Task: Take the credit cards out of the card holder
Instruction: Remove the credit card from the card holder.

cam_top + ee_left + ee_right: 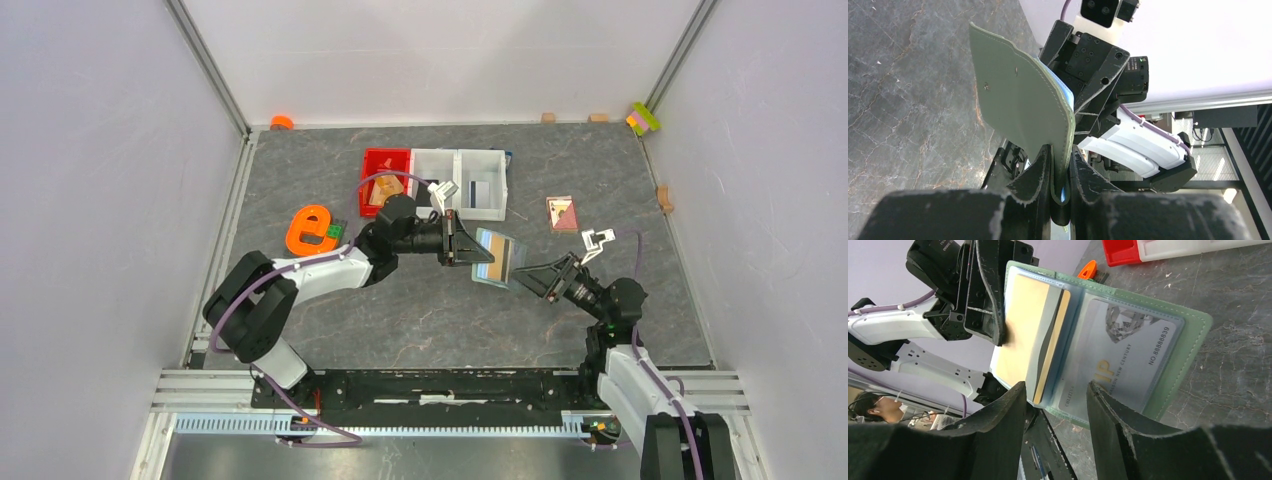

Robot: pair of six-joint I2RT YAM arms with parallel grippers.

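Right wrist view puts the card holder point(1195, 335) open like a book straight ahead of my right end effector point(1055, 390). It is held up in the air above the worktop point(1238, 390), between the two arms. Two credit cards show in its clear pockets: a tan-gold card point(1023, 325) in the leaf nearer the left arm and a pale card point(1123, 345) in the other leaf.

My left end effector point(1060, 165) is clamped on the holder's edge at the tan-gold side and carries it alone. The right end effector has its fingers parted with nothing between them. The holder's lower edge lies just beyond the tips, and the gap lines up roughly with the fold between the leaves.

The cards' long axes run up and away from my right fingers, slightly tilted. I judge the pull must come back along that line, toward the right arm. That arm is free and nearer the card ends, so the next grasp falls to it.
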